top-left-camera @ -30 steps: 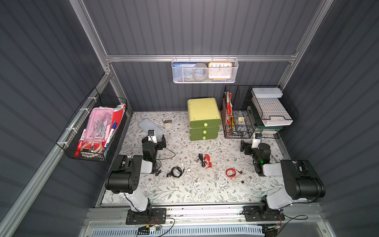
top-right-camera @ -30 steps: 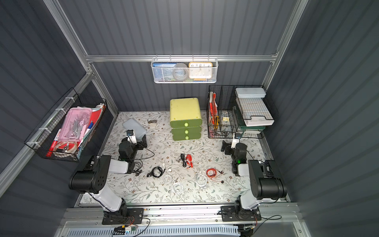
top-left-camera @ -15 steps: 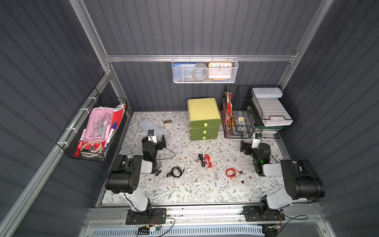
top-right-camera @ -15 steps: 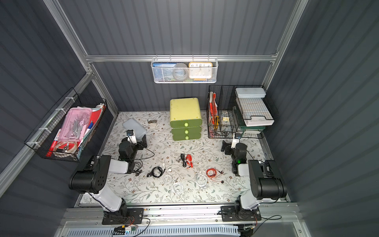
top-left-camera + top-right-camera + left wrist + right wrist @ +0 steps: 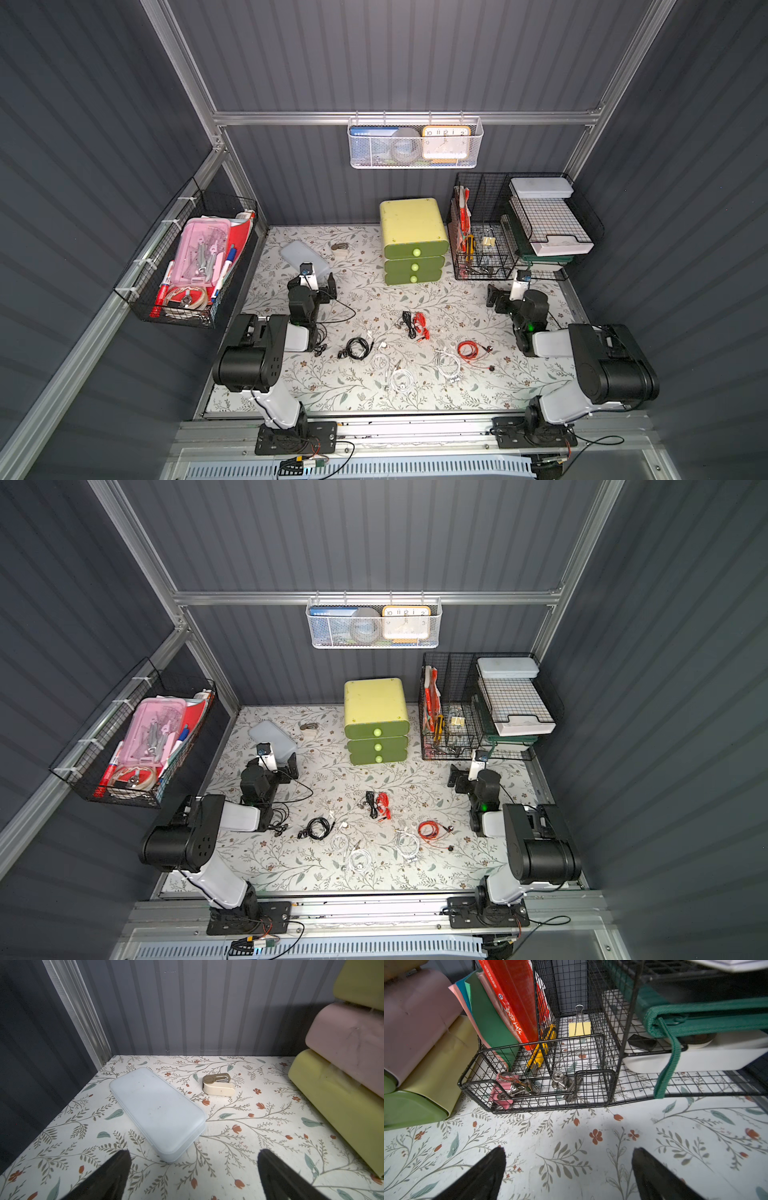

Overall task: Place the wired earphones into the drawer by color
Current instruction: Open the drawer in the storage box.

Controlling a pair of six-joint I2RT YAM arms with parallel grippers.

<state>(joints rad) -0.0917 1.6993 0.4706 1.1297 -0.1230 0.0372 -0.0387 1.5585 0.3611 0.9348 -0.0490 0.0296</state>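
Note:
Several wired earphones lie loose mid-table in both top views: a black coil (image 5: 358, 347), a red and black tangle (image 5: 415, 325), a red coil (image 5: 468, 349) and white coils (image 5: 401, 379) (image 5: 409, 843). The green drawer unit (image 5: 412, 249) stands at the back with its three drawers shut; its side (image 5: 336, 1093) shows in the left wrist view. My left gripper (image 5: 312, 284) (image 5: 193, 1152) is open and empty, low over the table at the left. My right gripper (image 5: 509, 293) (image 5: 568, 1149) is open and empty at the right. Neither wrist view shows any earphones.
A translucent lidded box (image 5: 155, 1109) and a small beige stapler lie ahead of the left gripper. A black wire rack (image 5: 542, 1076) with folders, clips and stacked trays (image 5: 552, 224) stands ahead of the right gripper. Wire baskets (image 5: 187, 262) hang on the walls.

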